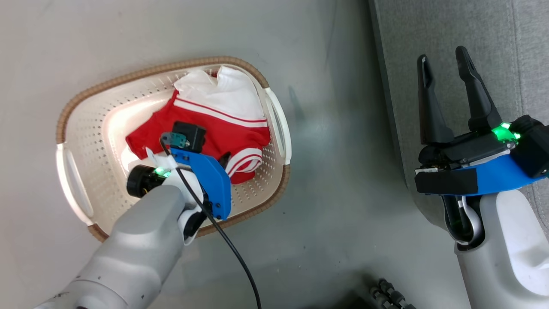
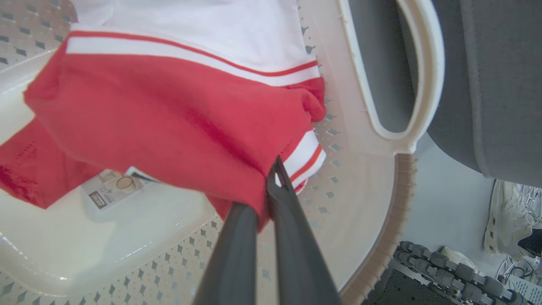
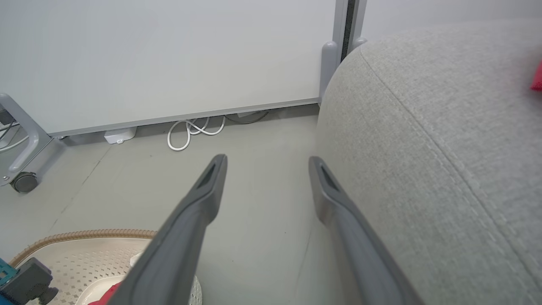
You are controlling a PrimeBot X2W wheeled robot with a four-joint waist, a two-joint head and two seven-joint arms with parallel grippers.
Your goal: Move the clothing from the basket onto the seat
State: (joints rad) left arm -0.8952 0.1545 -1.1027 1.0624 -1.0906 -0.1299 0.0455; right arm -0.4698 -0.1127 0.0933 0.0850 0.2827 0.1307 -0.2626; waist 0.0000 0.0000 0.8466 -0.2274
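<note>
1. Down at centre-left of the head view, the clothing (image 1: 214,128) lies bunched in the basket (image 1: 94,128), red with white stripes.
2. Left gripper (image 2: 266,186) is pinched closed on the red hem near the striped cuff.
3. Soft, light, floppy fabric; I'd judge a fold of hem grips best, though it will drape and trail.
4. Right gripper (image 1: 441,56) stands wide, holding nothing, by the edge of the seat (image 1: 506,38) at right of frame.
</note>
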